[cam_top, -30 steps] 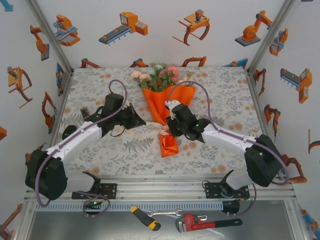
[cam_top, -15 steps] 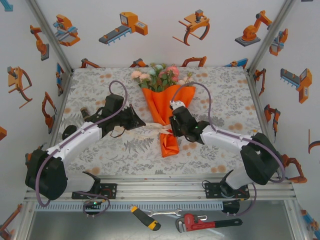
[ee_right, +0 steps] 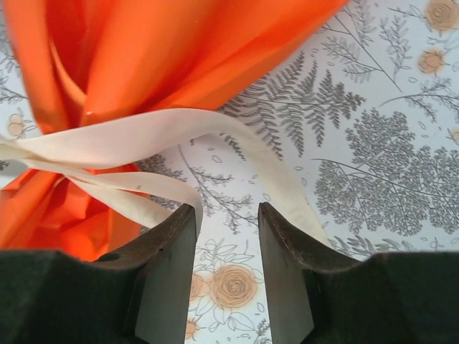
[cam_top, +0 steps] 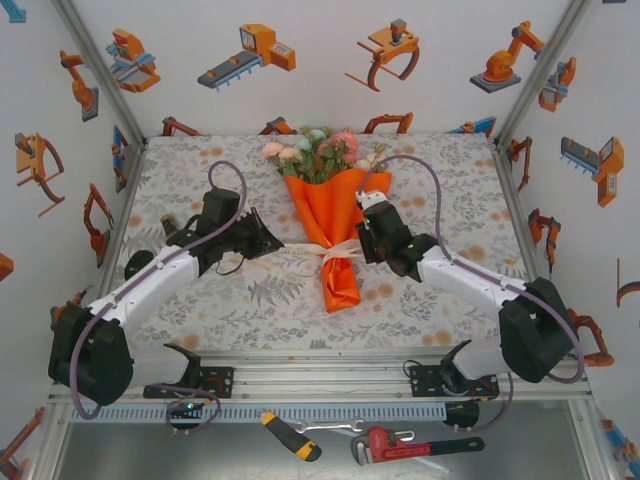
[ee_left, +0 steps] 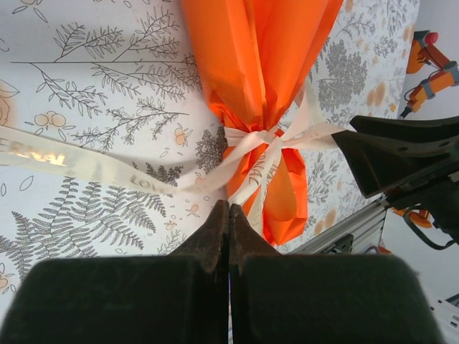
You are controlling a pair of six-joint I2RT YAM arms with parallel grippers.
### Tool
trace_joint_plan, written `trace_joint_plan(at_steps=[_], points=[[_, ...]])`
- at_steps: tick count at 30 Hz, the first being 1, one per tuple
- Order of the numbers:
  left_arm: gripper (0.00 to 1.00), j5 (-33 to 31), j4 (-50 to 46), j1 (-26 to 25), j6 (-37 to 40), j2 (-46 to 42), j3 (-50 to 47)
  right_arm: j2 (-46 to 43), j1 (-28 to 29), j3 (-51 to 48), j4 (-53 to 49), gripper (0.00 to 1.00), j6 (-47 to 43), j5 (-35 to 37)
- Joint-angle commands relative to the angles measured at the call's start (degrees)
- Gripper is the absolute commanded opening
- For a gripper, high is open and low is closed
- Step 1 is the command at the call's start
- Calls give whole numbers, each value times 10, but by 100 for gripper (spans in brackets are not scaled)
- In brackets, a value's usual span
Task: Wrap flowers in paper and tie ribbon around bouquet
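Middle of the floral-print worktop (cam_top: 455,175), toward the back: a bunch of pink, peach and white artificial roses (cam_top: 315,150) lies wrapped in a bright orange paper cone (cam_top: 335,210). A cream fabric ribbon (ee_left: 251,140) is knotted round its narrow waist. On one side the left tool (ee_left: 229,209) is clenched shut right by a ribbon tail, can't tell if it's pinching it. Opposite, the right tool (ee_right: 226,211) is released, jaws apart, ribbon strands draped by both tips.

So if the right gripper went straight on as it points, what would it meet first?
Probably the ribbon, which arcs across just ahead of the open right gripper; the orange paper lies beyond. Depth is unclear.
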Motion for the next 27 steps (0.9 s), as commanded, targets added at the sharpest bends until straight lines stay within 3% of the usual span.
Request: trace_joint_plan(at_steps=[1, 5, 9, 11, 13, 16, 19, 24, 27], points=[[0, 2, -9, 6, 10, -21, -10, -7, -5, -4, -25, 38, -5, -25], [0, 3, -7, 5, 7, -20, -10, 5, -8, -10, -12, 31, 23, -66], [0, 2, -7, 6, 4, -19, -9, 0, -16, -22, 24, 6, 44, -114], [0, -1, -13, 8, 7, -18, -8, -12, -21, -22, 18, 0, 29, -101], [0, -2, -16, 12, 7, -20, -9, -28, -39, -28, 7, 0, 17, -73], [0, -2, -16, 17, 7, -26, -13, -55, -75, -41, 1, 9, 13, -78], [0, 0, -11, 19, 4, -28, -17, -58, -78, -54, 8, 27, 13, -91], [0, 5, -12, 20, 4, -26, -14, -21, -79, -72, 34, 25, 46, -95], [0, 3, -18, 20, 8, -31, -13, -6, -87, -82, 44, 38, 55, -66]])
